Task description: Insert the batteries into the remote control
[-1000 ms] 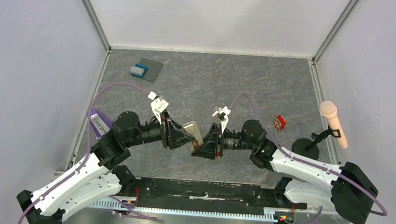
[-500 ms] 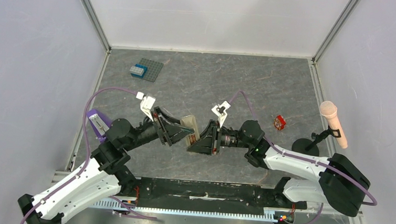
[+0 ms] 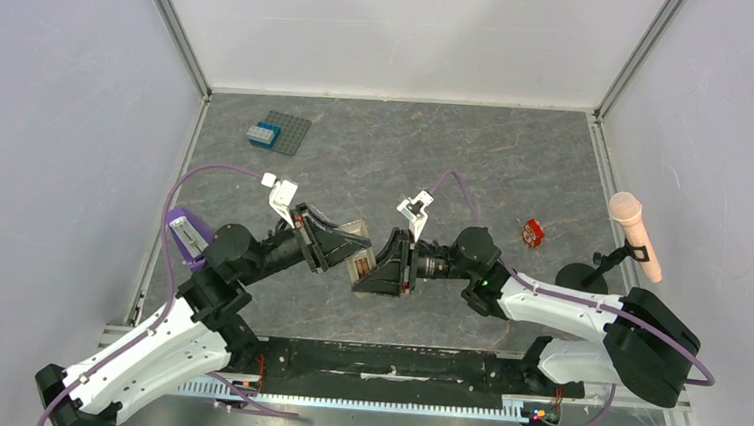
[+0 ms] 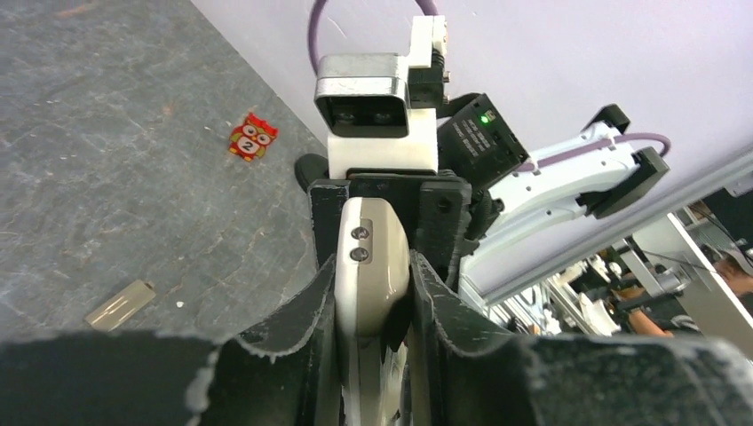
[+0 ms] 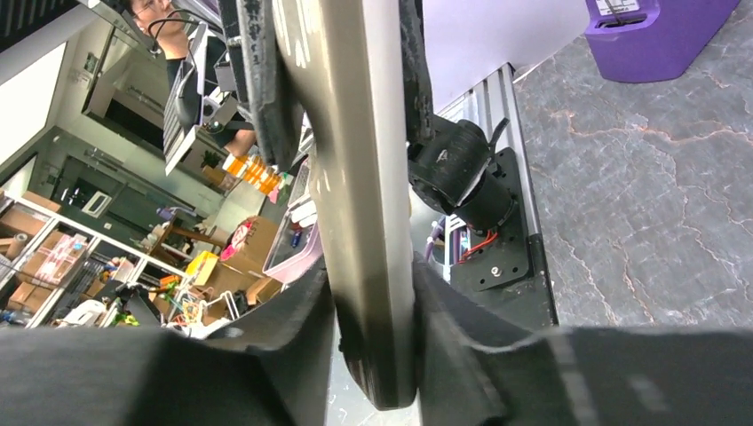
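Observation:
The remote control (image 3: 358, 259) is a slim white handset held in the air between both arms, near the middle of the table. My left gripper (image 3: 338, 248) is shut on one end of it. In the left wrist view the remote (image 4: 373, 266) sits edge-on between the left gripper's (image 4: 374, 297) jaws. My right gripper (image 3: 377, 269) is opening around the other end. In the right wrist view the remote (image 5: 360, 177) runs up between the right gripper's (image 5: 375, 311) jaws. No blue batteries show in any view.
A small flat tan piece (image 4: 120, 304) lies on the table. A red-and-white object (image 3: 532, 233) lies at the right. A blue brick on a grey studded plate (image 3: 276, 133) is at the back left. A purple holder (image 3: 189, 237) and a pink microphone (image 3: 634, 234) stand at the sides.
Both grippers have risen a little, with the remote still between them. The remote has tilted and its tan underside now shows more.

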